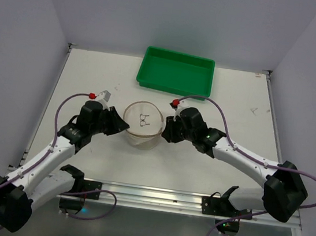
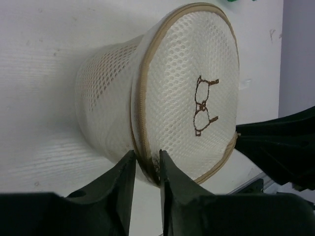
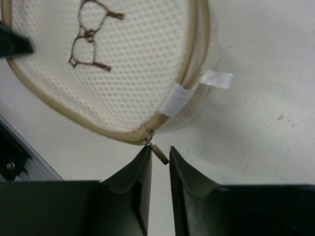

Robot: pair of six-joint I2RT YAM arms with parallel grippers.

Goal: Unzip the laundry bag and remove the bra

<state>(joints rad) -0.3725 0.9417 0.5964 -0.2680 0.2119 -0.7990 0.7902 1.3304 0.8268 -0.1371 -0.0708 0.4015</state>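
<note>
The laundry bag (image 1: 143,125) is a round cream mesh pouch with a tan zip round its rim and a brown stitched motif on its lid. It stands between my two grippers at mid-table. My left gripper (image 1: 123,126) is slightly open at the bag's rim; in the left wrist view its jaws (image 2: 146,153) straddle the zip seam of the bag (image 2: 187,98). My right gripper (image 3: 160,147) stands slightly open at the opposite rim. The small dark zipper pull (image 3: 160,154) hangs loose in its gap. The zip looks closed. The bra is hidden.
A green rectangular tray (image 1: 176,71) sits at the back of the table, beyond the bag. A white fabric tag (image 3: 216,78) sticks out from the bag's side near the zip end. The metal rail (image 1: 153,196) runs along the near edge.
</note>
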